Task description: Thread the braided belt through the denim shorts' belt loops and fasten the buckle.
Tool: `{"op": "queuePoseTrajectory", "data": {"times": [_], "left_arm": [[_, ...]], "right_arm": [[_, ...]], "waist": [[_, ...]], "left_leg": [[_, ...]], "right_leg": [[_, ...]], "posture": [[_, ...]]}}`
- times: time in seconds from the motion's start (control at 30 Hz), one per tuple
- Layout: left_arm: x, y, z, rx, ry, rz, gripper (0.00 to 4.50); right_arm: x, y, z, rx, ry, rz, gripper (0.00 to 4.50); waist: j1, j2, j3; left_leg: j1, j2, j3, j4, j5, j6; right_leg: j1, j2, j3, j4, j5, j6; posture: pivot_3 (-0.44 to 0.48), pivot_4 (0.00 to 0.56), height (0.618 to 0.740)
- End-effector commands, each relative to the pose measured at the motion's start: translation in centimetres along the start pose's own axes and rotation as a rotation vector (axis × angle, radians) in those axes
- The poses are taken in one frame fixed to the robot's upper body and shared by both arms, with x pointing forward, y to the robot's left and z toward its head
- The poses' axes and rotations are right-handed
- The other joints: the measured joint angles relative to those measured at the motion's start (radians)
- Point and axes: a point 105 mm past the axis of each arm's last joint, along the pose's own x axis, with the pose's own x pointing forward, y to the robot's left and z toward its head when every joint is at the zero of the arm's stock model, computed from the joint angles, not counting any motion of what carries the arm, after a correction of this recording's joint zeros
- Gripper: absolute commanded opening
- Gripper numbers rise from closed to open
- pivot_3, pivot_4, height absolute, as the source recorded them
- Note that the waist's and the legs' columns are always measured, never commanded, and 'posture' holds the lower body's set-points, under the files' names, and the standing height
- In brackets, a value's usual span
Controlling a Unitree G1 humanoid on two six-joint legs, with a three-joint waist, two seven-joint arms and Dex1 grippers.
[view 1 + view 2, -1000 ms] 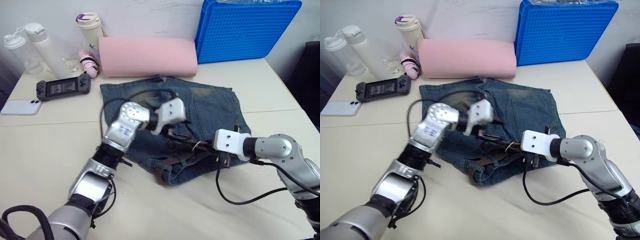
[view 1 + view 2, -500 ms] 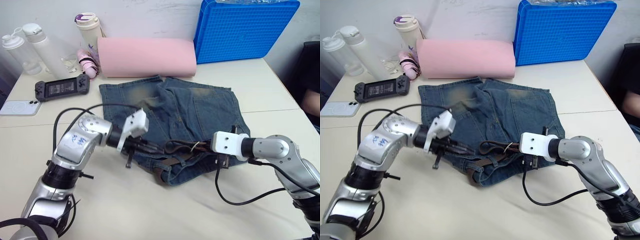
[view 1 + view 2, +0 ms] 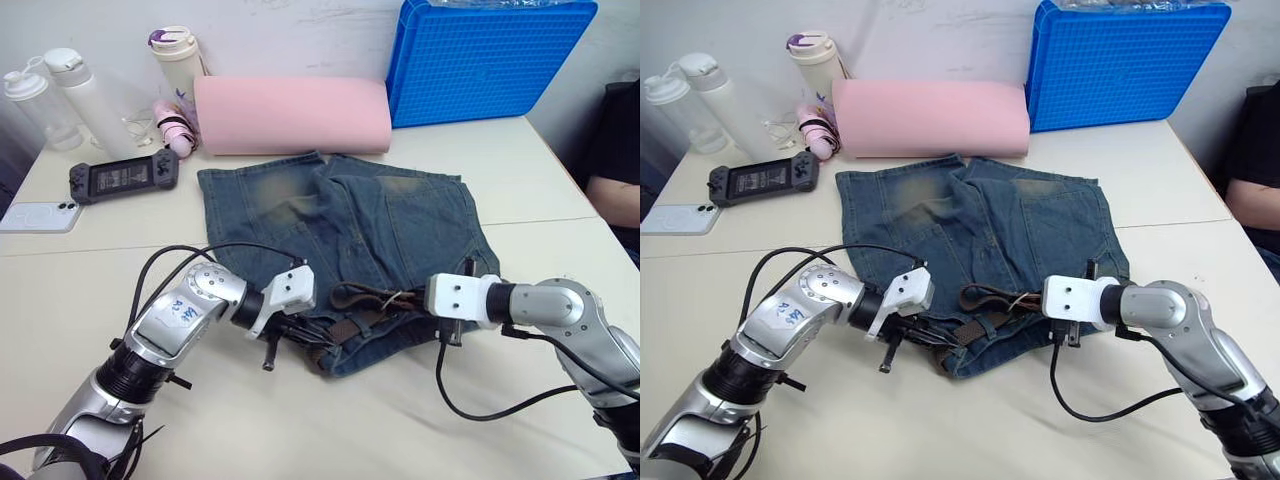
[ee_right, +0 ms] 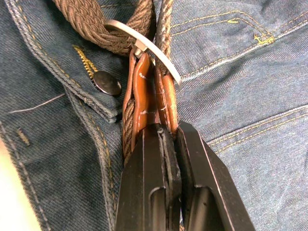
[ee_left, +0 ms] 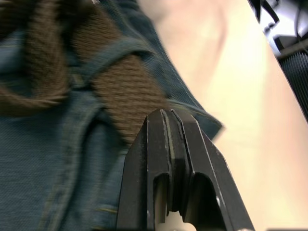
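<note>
- Far left on your table point(image 3: 330, 420): one clear bottle, one white bottle, one tumbler point(image 3: 180, 55), one game controller point(image 3: 125, 177) and one white phone point(image 3: 40, 215), all well apart from the work.
- One pink roll point(image 3: 295, 113) lies along the far edge; one blue crate point(image 3: 490, 55) leans at the far right against the white wall.
- One pair of denim shorts point(image 3: 350, 240) lies flat at centre, waistband toward the near side, with bare tabletop open on the near side and to both sides.
- Your left gripper point(image 3: 305, 335) sits at the waistband's near-left corner, its fingers point(image 5: 173, 144) pressed together with no gap, the tips against the braided belt point(image 5: 125, 91) where it passes under one of the belt loops point(image 5: 120, 50); you cannot tell whether they pinch anything.
- One belt runs along the waistband and loops up near the middle.
- Your right gripper point(image 4: 161, 132), at the waistband's right, has its fingers narrowed onto the tan leather end behind the buckle point(image 4: 144, 45), one silver frame lying on the denim beside a dark metal button point(image 4: 107, 82).
- At the far right edge you see a seated person's arm point(image 3: 615, 195).
</note>
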Motion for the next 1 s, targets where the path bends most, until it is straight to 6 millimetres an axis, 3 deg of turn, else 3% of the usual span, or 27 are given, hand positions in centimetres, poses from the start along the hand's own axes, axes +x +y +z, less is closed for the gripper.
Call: {"op": "queuePoseTrajectory", "data": {"times": [0.03, 0.2, 0.33, 0.53, 0.63, 0.87, 1.0], "left_arm": [[-0.7, 0.2, 0.2, 0.03, 0.008, 0.006, 0.13], [-1.0, 0.6, 2.0, 0.018, -0.088, 0.016, 0.13], [-0.3, 0.5, 0.6, 0.035, -0.023, 0.017, 0.13], [1.8, -1.5, -2.1, 0.025, 0.063, -0.05, 0.13], [2.3, -1.9, -3.6, 0.047, 0.136, -0.055, 0.13], [2.6, -2.7, -6.4, 0.065, 0.251, -0.096, 0.13], [2.6, -2.8, -6.7, 0.063, 0.259, -0.1, 0.13]], "right_arm": [[-0.8, -0.4, 0.8, -0.035, -0.02, -0.011, 0.0], [-1.1, -0.4, 0.9, -0.031, -0.025, -0.011, 0.0], [-1.1, -0.3, 0.8, -0.026, -0.026, -0.009, 0.0], [-1.3, -0.2, 0.6, -0.049, -0.005, -0.017, 0.0], [-1.7, -0.6, -0.1, -0.141, 0.03, -0.055, 0.0], [-5.7, -3.9, -2.8, -0.506, 0.084, -0.211, 0.0], [-8.7, -4.9, -6.8, -0.64, 0.173, -0.233, 0.0]], "waist": [[-0.001, 0.0, 0.0], [0.0, 0.0, 0.0], [-0.003, 0.0, 0.0], [-0.003, 0.0, 0.0], [-0.001, 0.0, 0.0], [-0.006, 0.003, -0.002], [-0.009, 0.009, -0.006]], "left_leg": [[0.0, 0.0, 0.0, 0.0, 0.0, 0.0], [0.0, 0.0, 0.0, 0.0, 0.0, 0.0], [0.0, 0.0, 0.0, 0.0, 0.0, 0.0], [0.0, 0.0, 0.0, 0.0, 0.0, 0.0], [0.0, 0.0, 0.0, 0.0, 0.0, 0.0], [0.006, 0.0, 0.001, -0.002, 0.0, 0.001], [0.006, 0.0, 0.002, -0.003, 0.0, 0.001]], "right_leg": [[0.0, 0.0, 0.0, 0.0, 0.0, 0.0], [0.0, 0.0, 0.0, 0.0, 0.0, 0.0], [0.0, 0.0, 0.0, 0.0, 0.0, 0.0], [0.0, 0.0, 0.0, 0.0, 0.0, 0.0], [0.0, 0.0, 0.0, 0.0, 0.0, 0.0], [0.005, 0.0, 0.0, -0.004, 0.0, 0.0], [0.005, 0.001, 0.0, -0.004, 0.0, 0.0]], "posture": [[0.0, 0.15, 0.74], [0.0, 0.15, 0.74], [0.0, 0.15, 0.74], [0.0, 0.15, 0.74], [0.0, 0.15, 0.74], [0.0, 0.15, 0.74], [0.0, 0.15, 0.74]]}}
